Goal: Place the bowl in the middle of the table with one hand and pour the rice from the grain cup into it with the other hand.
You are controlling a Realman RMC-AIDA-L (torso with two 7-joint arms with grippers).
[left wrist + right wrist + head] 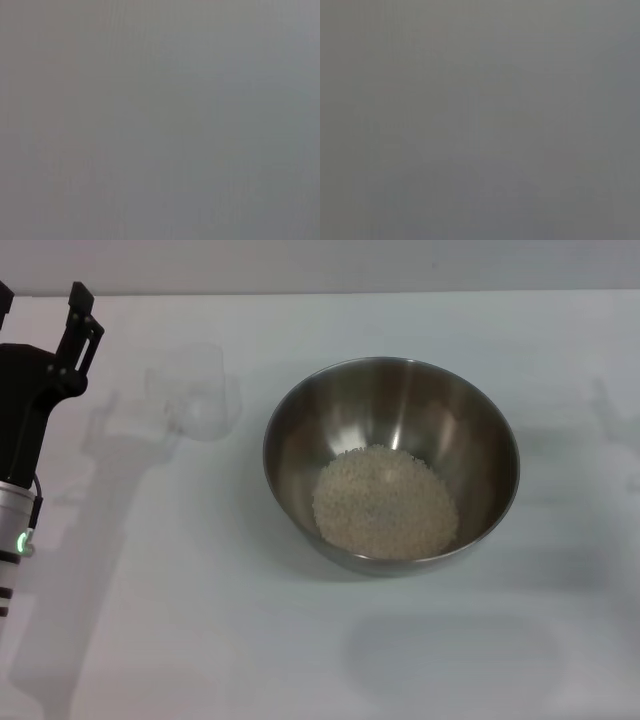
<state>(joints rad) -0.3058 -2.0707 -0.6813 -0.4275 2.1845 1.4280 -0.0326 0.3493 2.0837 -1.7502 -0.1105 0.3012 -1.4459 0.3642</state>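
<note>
The bowl point(391, 465) sits mid-table holding the rice point(385, 502), so the emptied cup point(197, 390) stands far-left, beside the left gripper point(40, 302), fingers apart, holding nothing.

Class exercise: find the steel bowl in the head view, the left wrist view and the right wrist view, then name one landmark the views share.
Head view: the bowl sits mid-table, rice inside, the grain cup to its left.
Left wrist view: not in it; only flat grey shows.
Right wrist view: not in it; only flat grey shows.
Shared landmark: none can be made out; only the head view shows the table.
</note>
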